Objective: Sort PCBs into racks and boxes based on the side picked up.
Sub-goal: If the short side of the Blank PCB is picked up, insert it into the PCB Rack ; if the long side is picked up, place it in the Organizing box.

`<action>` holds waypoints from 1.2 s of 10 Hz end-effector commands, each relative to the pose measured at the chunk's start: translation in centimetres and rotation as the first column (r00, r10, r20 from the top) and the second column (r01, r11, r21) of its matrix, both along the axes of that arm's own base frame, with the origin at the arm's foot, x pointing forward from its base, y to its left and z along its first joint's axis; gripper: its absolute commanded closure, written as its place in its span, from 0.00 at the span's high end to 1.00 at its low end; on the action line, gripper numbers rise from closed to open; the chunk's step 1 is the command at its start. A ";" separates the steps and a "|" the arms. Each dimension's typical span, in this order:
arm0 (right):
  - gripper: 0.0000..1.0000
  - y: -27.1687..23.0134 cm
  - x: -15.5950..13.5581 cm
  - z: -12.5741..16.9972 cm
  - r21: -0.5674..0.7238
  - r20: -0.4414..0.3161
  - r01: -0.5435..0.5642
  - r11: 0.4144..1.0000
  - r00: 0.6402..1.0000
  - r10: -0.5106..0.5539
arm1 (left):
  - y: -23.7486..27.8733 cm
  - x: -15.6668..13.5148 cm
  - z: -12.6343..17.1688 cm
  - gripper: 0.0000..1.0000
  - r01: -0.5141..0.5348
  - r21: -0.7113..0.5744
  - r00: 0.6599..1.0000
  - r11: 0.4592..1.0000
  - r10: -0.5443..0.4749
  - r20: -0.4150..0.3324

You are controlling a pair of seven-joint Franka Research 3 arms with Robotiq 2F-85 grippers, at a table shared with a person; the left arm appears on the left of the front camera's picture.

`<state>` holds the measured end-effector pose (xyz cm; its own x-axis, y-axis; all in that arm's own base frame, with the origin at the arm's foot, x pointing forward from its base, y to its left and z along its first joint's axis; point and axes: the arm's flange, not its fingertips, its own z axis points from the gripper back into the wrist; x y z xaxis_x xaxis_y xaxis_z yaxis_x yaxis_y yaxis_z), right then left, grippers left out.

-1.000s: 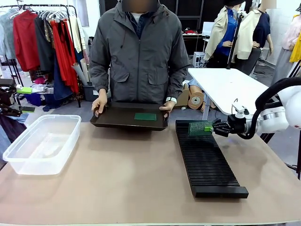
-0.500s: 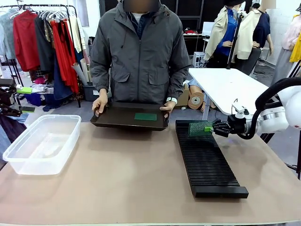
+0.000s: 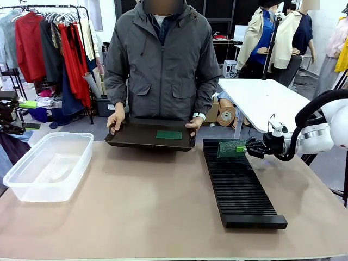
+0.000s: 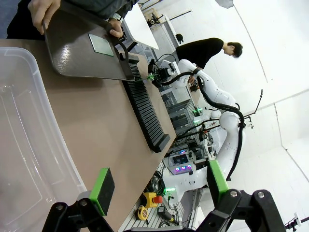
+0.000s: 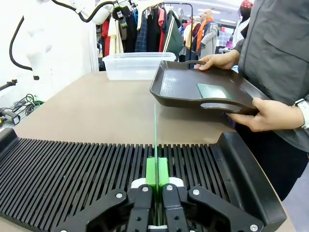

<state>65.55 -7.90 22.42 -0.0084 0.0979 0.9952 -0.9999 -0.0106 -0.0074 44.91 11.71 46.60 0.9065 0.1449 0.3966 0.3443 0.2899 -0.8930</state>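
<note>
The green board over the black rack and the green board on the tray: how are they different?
The held PCB stands upright on its edge; the tray PCB lies flat. The held PCB is pinched by the right end effector over the far end of the rack; the tray PCB rests loose in the black tray that the person holds. Both are thin green rectangles.

Bright even light, soft shadows, sheen on the box [image 3: 37, 187], wide-angle wrist distortion.
</note>
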 end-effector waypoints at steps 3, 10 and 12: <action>0.00 0.2 0.0 -0.2 -0.018 -0.003 0.020 1.000 1.000 -0.020 | 0.0 -0.1 0.1 1.00 -0.003 -0.001 1.000 1.000 0.003 -0.010; 0.00 0.6 -0.3 -1.2 -0.017 0.016 0.050 0.999 0.999 -0.050 | 0.0 -0.1 0.1 1.00 -0.003 -0.001 1.000 1.000 0.003 -0.010; 0.00 0.8 -0.3 -1.5 -0.015 0.012 0.048 0.999 0.999 -0.048 | 0.0 -0.1 0.1 1.00 -0.003 -0.001 1.000 1.000 0.003 -0.010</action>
